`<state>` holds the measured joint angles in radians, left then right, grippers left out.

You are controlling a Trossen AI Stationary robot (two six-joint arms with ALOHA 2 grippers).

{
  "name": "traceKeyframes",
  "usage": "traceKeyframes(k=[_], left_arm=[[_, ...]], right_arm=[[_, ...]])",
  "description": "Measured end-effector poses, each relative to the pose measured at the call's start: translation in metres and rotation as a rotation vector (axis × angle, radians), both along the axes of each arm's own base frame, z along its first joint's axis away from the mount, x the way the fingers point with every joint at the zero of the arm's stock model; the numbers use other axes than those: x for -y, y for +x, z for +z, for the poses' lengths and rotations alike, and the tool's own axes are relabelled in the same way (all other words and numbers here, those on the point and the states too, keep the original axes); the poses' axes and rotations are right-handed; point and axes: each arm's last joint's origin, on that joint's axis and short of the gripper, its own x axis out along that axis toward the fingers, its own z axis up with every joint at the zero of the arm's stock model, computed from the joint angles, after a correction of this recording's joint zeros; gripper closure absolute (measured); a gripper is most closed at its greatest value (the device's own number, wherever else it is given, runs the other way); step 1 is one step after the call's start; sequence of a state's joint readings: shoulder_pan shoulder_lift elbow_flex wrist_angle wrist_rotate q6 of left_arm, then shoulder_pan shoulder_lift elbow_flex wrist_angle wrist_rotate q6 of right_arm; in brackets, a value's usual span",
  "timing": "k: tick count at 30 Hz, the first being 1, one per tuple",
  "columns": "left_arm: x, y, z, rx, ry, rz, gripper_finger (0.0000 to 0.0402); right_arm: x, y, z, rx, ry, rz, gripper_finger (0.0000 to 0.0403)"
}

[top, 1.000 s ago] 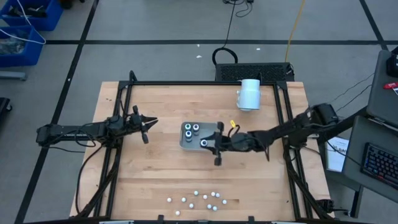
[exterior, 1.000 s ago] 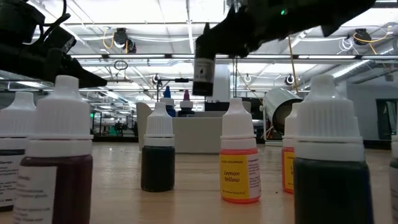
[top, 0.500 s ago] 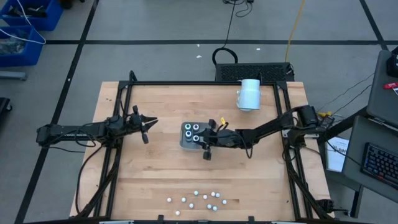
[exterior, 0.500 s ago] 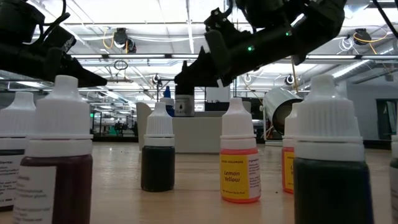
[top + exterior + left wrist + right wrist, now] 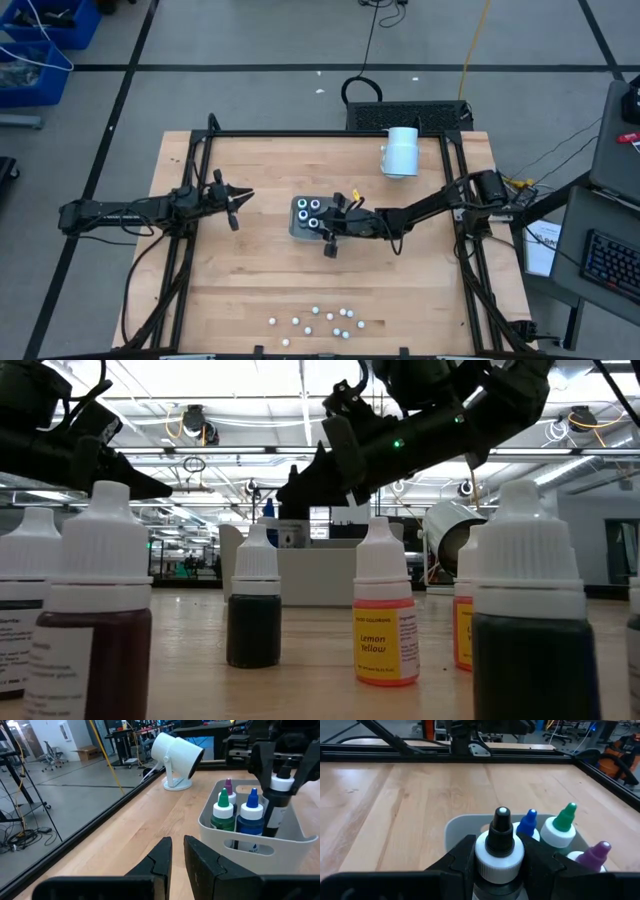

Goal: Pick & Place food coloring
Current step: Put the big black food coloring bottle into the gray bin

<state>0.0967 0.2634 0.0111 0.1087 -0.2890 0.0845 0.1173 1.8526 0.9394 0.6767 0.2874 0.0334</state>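
Observation:
My right gripper (image 5: 330, 237) is over the near right part of the pale grey tray (image 5: 296, 230) and is shut on a dark food coloring bottle (image 5: 499, 845) with a white cap and black nozzle. Three bottles stand in the tray, tipped blue (image 5: 527, 820), green (image 5: 562, 822) and purple (image 5: 597, 855). Several more bottles (image 5: 315, 320) stand upright near the table's near edge and loom large in the low view (image 5: 385, 610). My left gripper (image 5: 245, 198) hovers slightly open left of the tray, touching nothing. My right gripper pinches the bottle's white cap (image 5: 500, 854) between its two fingers (image 5: 462, 857), one on each side. The fingers slant down from above and from the table's right. The bottle stays upright, its dark body (image 5: 274, 820) down inside the tray behind the wall. Whether it touches the floor is hidden.
A large white cylinder (image 5: 400, 150) lies on its stand near the far right corner. Black rails (image 5: 455, 190) frame the table on the left, right and far sides. Bare wood lies between the tray and the near bottles.
My right gripper has carried the bottle toward the table's left over the tray. It has also come down, and the bottle has dropped from well above the tray into it. The gripper stays shut on it.

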Motion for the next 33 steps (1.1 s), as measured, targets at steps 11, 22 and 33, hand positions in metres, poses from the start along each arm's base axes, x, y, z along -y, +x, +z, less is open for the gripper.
traceKeyframes(k=[11,22,33], left_arm=[[0.000,0.000,0.000,-0.006,0.014,-0.002,0.0344],[0.000,0.000,0.000,-0.006,0.014,-0.002,0.0344],[0.000,0.000,0.001,0.004,0.016,-0.002,0.0344]], right_arm=[[0.003,0.005,-0.025,-0.033,-0.015,-0.057,0.0292],[0.005,0.005,-0.025,-0.036,-0.013,-0.063,0.0284],[0.006,0.005,-0.025,-0.045,-0.025,-0.032,0.0264]])
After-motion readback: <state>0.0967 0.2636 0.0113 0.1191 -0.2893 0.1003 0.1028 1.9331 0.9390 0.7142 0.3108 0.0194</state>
